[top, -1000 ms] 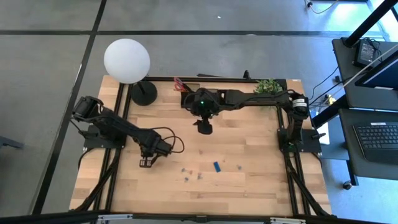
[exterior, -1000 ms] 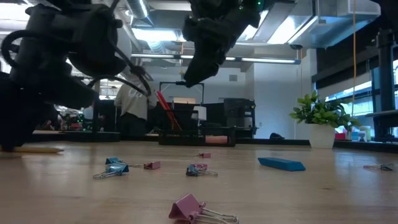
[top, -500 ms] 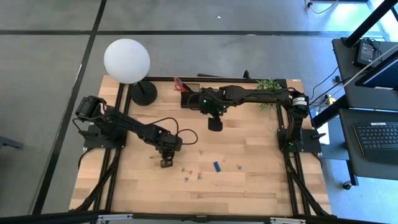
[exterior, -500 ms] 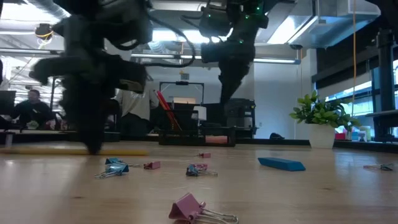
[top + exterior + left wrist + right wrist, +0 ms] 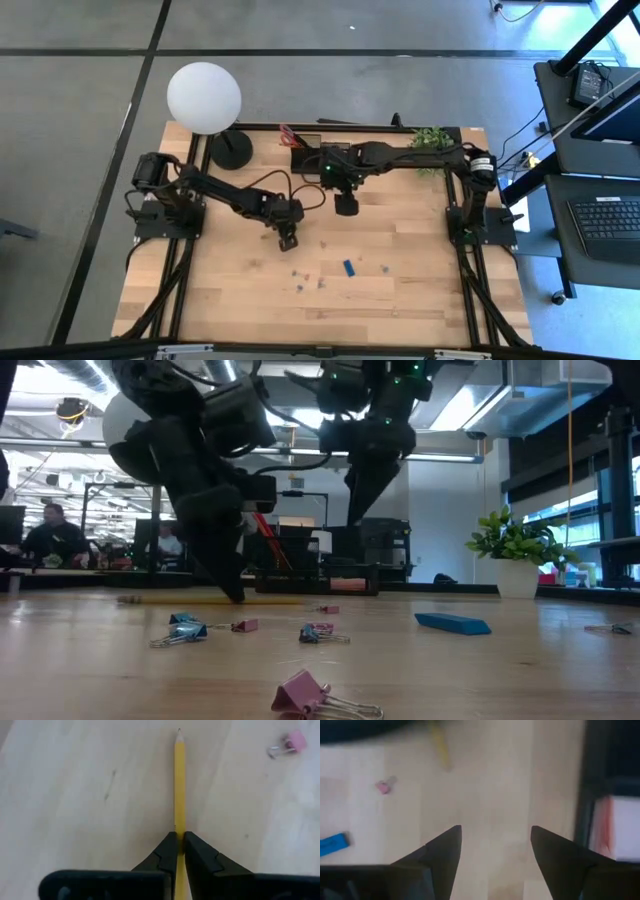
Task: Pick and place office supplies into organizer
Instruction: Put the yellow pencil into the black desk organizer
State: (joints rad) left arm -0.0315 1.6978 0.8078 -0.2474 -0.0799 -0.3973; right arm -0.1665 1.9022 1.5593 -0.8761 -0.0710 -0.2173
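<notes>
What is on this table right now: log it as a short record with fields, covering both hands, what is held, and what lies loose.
left hand: shut on the yellow pencil, low over the wooden table, near its middle
right hand: open, holding nothing, raised in front of the organizer
organizer: black, at the far edge, red-handled scissors standing in it
loose items: blue block; binder clips scattered on the near half
not task: potted plant, globe lamp

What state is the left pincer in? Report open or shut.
Shut on the pencil. The left wrist view shows the left pincer with both fingers pressed against the yellow shaft, no gap.
</notes>
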